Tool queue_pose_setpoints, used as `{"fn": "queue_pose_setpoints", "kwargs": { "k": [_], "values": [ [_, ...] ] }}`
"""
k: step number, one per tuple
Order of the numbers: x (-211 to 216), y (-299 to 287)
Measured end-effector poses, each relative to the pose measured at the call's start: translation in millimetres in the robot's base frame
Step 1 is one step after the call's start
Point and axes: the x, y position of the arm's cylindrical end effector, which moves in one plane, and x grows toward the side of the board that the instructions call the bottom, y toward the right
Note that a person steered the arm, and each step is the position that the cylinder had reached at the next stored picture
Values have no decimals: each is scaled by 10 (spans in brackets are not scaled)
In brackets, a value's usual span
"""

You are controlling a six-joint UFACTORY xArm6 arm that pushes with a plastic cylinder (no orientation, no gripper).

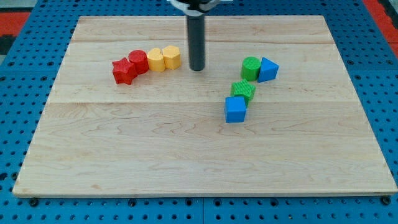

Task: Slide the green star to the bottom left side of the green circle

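The green star (243, 90) lies right of the board's middle, just below and left of the green circle (251, 67), close to it. A blue cube (236, 109) touches the star's lower left side. A blue triangle (268, 69) touches the circle's right side. My tip (197, 68) is the lower end of the dark rod, near the view's top centre. It stands apart from the star, well to the star's upper left, and just right of the yellow blocks.
A row of blocks lies at the upper left: a red star (123, 71), a red circle (138, 61), a yellow block (155, 60) and a yellow hexagon (171, 56). The wooden board (205, 155) rests on a blue pegboard.
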Motion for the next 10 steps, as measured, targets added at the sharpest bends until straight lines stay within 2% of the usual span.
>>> {"fn": "queue_pose_setpoints", "kwargs": {
  "k": [2,3,4,5,6,8,9,10],
  "values": [
    [954,-172],
    [1056,199],
    [868,624],
    [644,796],
    [709,817],
    [807,1393],
    [791,1441],
    [690,1055]
  ]
}}
